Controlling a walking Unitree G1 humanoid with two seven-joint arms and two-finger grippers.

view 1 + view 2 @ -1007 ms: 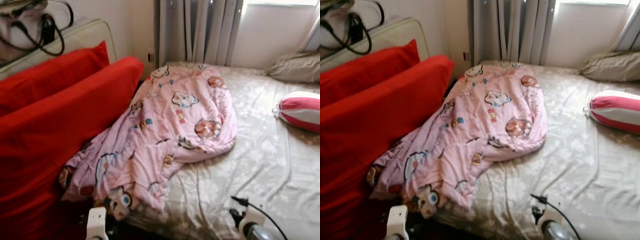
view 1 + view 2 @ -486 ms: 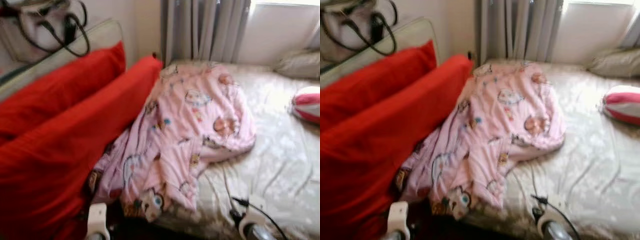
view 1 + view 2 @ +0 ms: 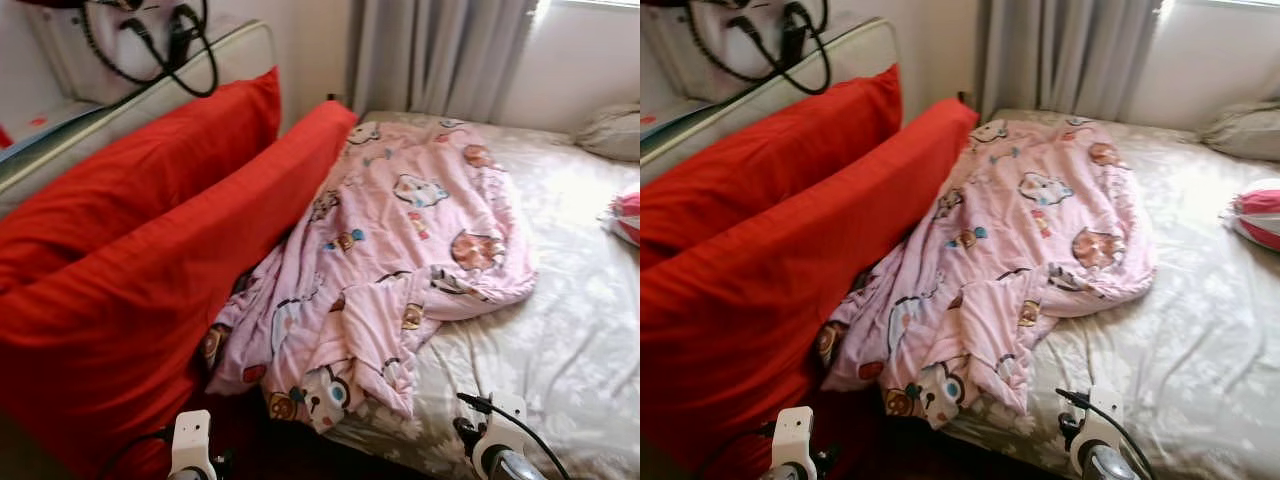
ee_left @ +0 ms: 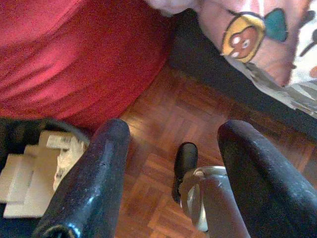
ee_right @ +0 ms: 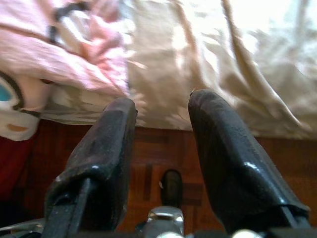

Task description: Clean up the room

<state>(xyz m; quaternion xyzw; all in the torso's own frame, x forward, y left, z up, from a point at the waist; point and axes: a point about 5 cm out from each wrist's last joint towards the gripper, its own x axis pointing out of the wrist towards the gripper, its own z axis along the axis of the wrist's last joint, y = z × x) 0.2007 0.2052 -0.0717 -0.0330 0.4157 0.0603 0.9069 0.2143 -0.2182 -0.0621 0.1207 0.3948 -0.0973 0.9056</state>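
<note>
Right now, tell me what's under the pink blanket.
The pink blanket lies on a beige patterned sheet, its left edge against the red cushions. Anything beneath its folds is covered, so I can't tell.

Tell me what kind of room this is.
Most likely a bedroom: a bed with a rumpled pink cartoon-print quilt on a beige sheet, red pillows along its side, and grey curtains by a window.
</note>
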